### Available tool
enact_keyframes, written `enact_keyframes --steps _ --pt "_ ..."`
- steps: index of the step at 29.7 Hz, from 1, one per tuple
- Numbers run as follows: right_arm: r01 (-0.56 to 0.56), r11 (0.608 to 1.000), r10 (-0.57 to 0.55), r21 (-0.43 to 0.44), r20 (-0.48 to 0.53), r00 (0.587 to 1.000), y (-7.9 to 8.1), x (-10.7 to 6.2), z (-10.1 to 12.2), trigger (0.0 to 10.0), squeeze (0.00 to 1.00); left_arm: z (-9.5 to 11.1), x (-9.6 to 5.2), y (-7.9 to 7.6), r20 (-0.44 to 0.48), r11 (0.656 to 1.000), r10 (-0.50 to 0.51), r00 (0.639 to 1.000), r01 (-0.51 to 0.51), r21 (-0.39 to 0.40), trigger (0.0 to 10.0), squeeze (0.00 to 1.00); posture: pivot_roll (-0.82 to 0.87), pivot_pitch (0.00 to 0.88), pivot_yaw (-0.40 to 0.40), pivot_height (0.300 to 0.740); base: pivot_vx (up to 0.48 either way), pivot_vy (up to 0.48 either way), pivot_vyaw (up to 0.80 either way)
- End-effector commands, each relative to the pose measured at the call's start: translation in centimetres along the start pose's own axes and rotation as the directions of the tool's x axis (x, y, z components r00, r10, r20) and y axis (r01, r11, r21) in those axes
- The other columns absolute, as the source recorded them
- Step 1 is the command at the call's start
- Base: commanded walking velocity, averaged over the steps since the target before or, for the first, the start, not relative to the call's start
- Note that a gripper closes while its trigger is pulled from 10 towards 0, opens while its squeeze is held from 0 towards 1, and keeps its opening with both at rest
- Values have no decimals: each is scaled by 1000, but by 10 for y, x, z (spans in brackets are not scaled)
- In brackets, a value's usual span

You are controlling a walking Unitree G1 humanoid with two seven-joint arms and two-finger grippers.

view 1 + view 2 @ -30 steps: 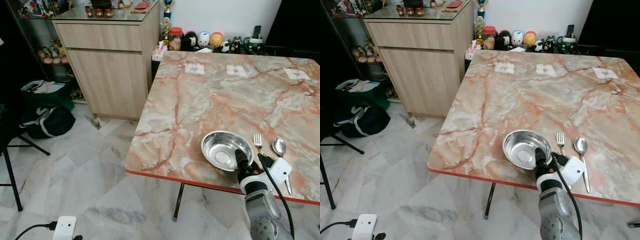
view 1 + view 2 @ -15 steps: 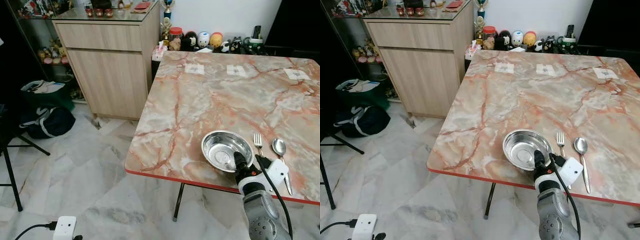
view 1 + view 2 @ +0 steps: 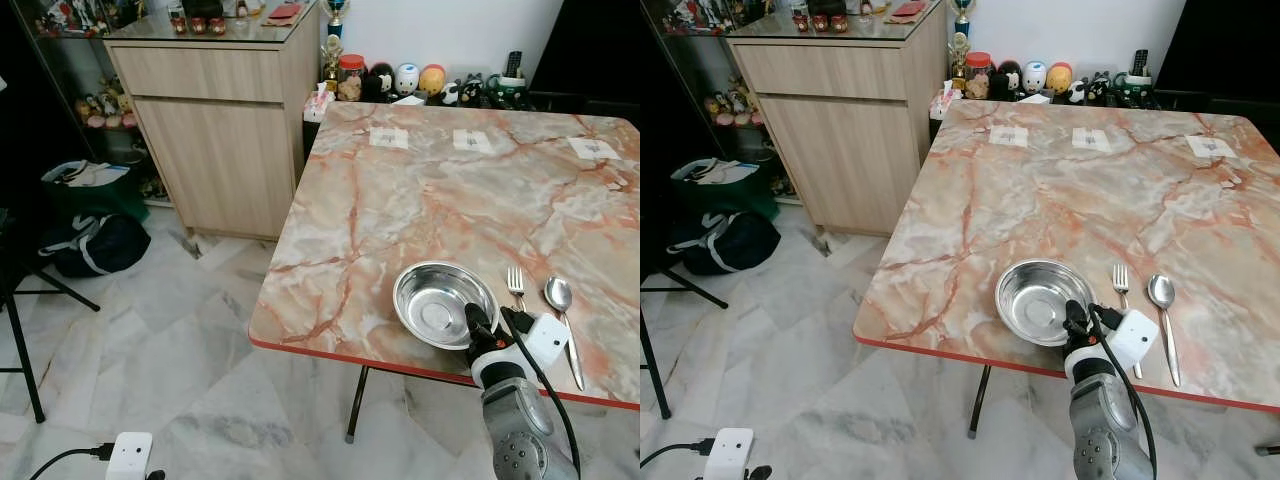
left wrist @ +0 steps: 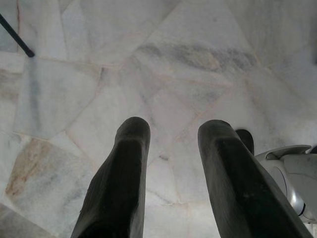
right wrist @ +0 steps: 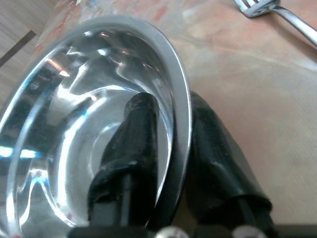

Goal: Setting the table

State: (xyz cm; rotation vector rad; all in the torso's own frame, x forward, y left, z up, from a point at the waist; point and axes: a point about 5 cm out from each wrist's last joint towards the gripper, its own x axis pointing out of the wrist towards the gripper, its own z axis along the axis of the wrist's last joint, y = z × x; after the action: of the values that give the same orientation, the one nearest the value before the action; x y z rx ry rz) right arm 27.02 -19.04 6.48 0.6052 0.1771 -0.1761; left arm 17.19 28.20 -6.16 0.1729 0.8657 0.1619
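Since a second ago the steel bowl (image 3: 445,305) has slid a little toward the left of the frame, opening a wider gap to the fork (image 3: 516,283) and the spoon (image 3: 561,310) on its right. I see my right gripper (image 5: 168,134) clamped on the bowl's near rim, one finger inside, one outside. It sits in the lower right of the head view, near the marble table's (image 3: 400,200) red front edge. My left gripper (image 4: 173,148) hangs over the floor tiles (image 4: 163,54), fingers apart, holding nothing.
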Motion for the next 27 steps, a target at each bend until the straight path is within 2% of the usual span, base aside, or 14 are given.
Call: enact_keyframes --steps 1,3,6,9,10,11,12,16,21,22,23,24,25,27 --pt "-2 1000 2 8 33 999 3 0 2 0 0 -6 -1 1 -26 1000 1 1000 -2 -3 10000 0 85 24 -19 740 0 0 0" --pt "-5 1000 3 26 76 997 4 -1 6 0 0 -6 -1 1 -27 1000 2 1000 -2 -2 10000 0 82 15 -17 740 0 0 0" --pt "-41 998 49 -53 145 988 15 -3 12 0 0 -6 -1 2 -29 1000 2 1000 -2 5 10000 0 79 9 -17 740 0 0 0" --pt "-81 995 90 -55 195 977 23 -5 16 0 0 -7 -2 2 -31 1000 2 1000 -2 10 10000 0 83 2 -16 740 0 0 0" --pt "-70 994 92 -87 291 952 29 -8 27 0 0 -7 -2 2 -32 1000 2 1000 -1 12 10000 0 84 0 -15 740 0 0 0" --pt "-70 994 92 -87 291 952 29 -8 27 0 0 -7 -2 2 -32 1000 2 1000 -1 12 10000 0 84 0 -15 740 0 0 0" --pt "-47 986 104 -160 365 925 34 -11 35 0 0 -7 -2 2 -33 1000 2 999 -2 14 10000 0 79 0 -14 740 0 0 0" --pt "-138 974 200 -180 393 897 54 -16 37 0 0 -9 -2 2 -39 1000 1 999 0 21 10000 0 75 0 -13 740 0 0 0" --pt "-161 973 214 -164 394 894 60 -17 34 0 0 -10 -3 2 -44 1000 1 999 0 26 10000 0 76 0 -15 740 0 0 0" --pt "-160 973 213 -164 392 895 60 -17 33 1294 0 -11 -3 2 -45 1000 1 999 0 29 10000 0 77 0 -17 740 0 0 0" --pt "-157 974 212 -165 394 894 60 -17 32 8235 0 -11 -3 2 -46 1000 1 999 0 30 10000 0 77 0 -17 740 0 0 0" --pt "-157 974 212 -165 394 894 60 -17 32 8235 0 -11 -3 2 -46 1000 1 999 0 30 10000 0 77 0 -17 740 0 0 0" --pt "-151 974 206 -166 396 895 59 -18 32 10000 0 -11 -3 2 -47 1000 1 999 1 30 10000 0 77 0 -17 740 0 0 0" --pt "-137 973 201 -185 394 897 57 -18 31 10000 0 -12 -3 2 -48 1000 -1 999 3 31 10000 0 76 0 -19 740 0 0 0"
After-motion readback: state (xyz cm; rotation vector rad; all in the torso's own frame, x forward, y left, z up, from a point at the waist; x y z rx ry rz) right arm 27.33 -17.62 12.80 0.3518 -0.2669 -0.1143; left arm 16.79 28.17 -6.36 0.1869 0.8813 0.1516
